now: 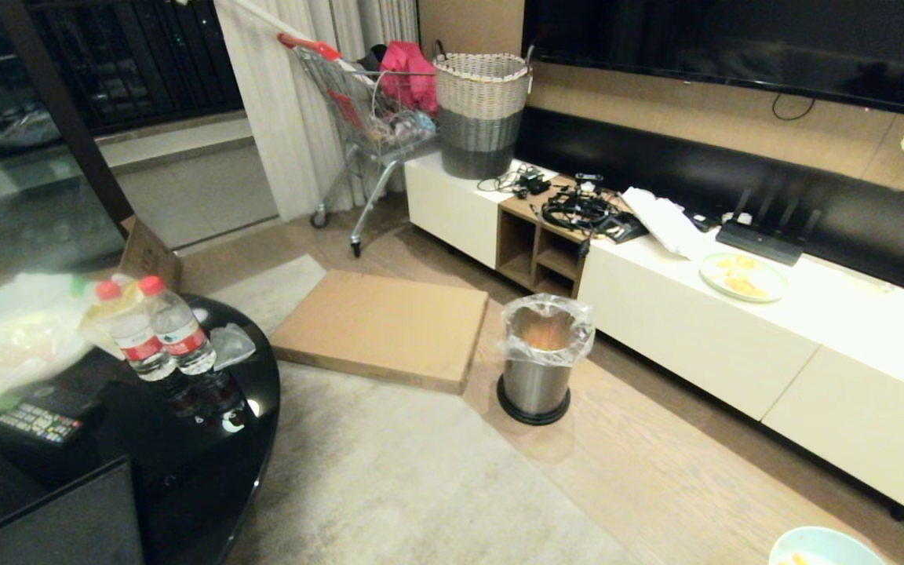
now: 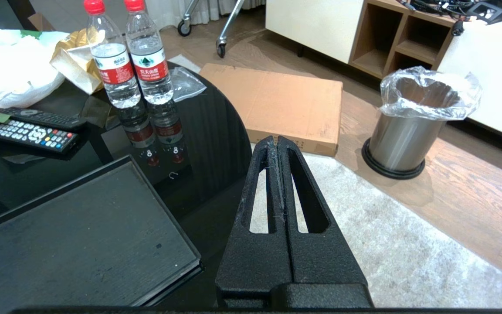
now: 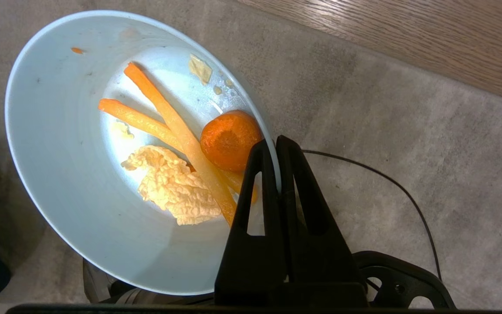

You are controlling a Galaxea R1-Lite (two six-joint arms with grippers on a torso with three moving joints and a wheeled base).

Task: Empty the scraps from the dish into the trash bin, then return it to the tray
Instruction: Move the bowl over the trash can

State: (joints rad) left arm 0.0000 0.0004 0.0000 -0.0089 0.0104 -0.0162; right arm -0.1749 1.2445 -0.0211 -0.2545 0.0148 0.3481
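My right gripper [image 3: 273, 144] is shut on the rim of the dish [image 3: 50, 144], a pale bluish-white bowl held above the grey rug. The scraps [image 3: 181, 152] lie inside: a round carrot piece, orange strips and a crinkled pale yellow piece. In the head view only the bowl's edge [image 1: 821, 545] shows at the bottom right. The trash bin [image 1: 538, 357], shiny steel with a clear liner, stands on the wooden floor ahead. My left gripper [image 2: 277, 141] is shut and empty, parked beside the black tray [image 2: 72, 235] on the dark round table.
Two water bottles [image 1: 158, 326], a remote [image 2: 33, 135] and plastic bags sit on the black table. A flat cardboard box [image 1: 385, 326] lies on the floor left of the bin. A white low cabinet [image 1: 734, 329] carries a pale-green plate [image 1: 742, 276], cables and a woven basket [image 1: 482, 110].
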